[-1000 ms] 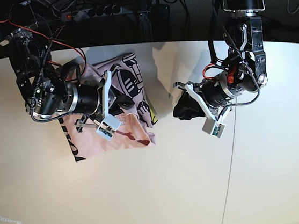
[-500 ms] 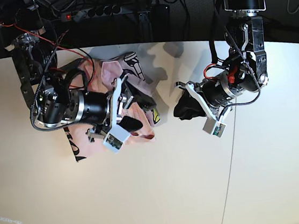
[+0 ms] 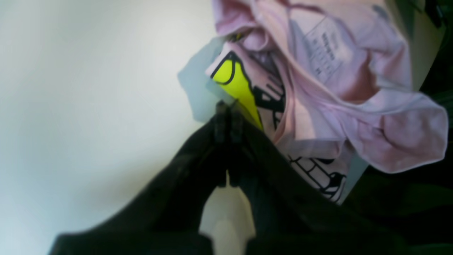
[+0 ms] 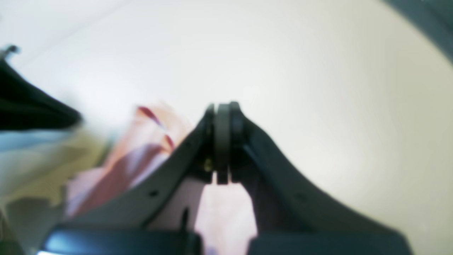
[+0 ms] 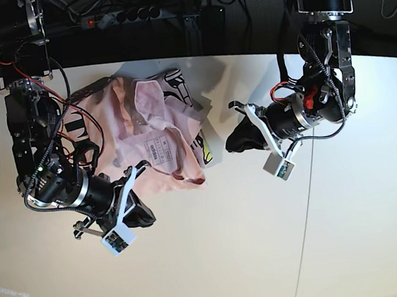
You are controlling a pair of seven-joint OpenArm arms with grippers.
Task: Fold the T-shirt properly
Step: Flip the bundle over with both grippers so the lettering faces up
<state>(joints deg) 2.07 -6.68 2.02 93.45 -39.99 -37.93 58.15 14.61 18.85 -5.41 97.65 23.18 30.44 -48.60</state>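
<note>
The pale pink T-shirt (image 5: 153, 125) lies crumpled on the white table (image 5: 233, 259), a printed white label (image 5: 157, 149) facing up and black and yellow print showing at its right edge. My left gripper (image 5: 232, 143) is shut and empty, just right of the shirt. In the left wrist view its tips (image 3: 226, 106) sit next to the yellow print on the T-shirt (image 3: 329, 71). My right gripper (image 5: 149, 217) hovers shut in front of the shirt's near edge, apart from it. The right wrist view shows it (image 4: 223, 106) with nothing between the fingers and pink T-shirt cloth (image 4: 141, 141) behind.
A power strip (image 5: 133, 14) and cables lie behind the table's far edge. A thin seam (image 5: 306, 208) runs across the table on the right side.
My right gripper has let go of the shirt, pulled back toward the front of the table and closed. The shirt dropped into a crumpled heap. My left gripper closed.
</note>
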